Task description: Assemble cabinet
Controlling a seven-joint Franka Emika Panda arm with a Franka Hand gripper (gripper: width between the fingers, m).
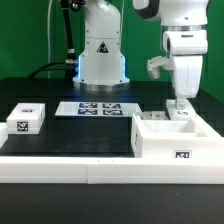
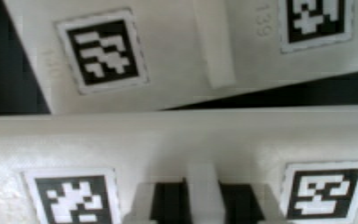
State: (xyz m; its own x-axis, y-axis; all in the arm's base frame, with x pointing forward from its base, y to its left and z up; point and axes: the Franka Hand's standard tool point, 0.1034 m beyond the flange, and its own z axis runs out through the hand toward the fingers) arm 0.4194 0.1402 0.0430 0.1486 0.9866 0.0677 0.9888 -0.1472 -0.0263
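Black tabletop (image 1: 90,135); gripper (image 1: 180,107) pinching a tagged white panel's thin rib, jaws nearly together.

The arm (image 1: 185,45) hangs upright, its jaws pointing straight down, nearly together.

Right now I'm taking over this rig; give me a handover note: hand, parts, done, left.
The hand is low at the far edge of the cabinet; it is nearly shut.
The cabinet sits on the exterior view's right, open side up.
A small tagged white piece lies apart on the exterior view's left.
Done: nothing visibly joined.
Left: fitting that loose piece.
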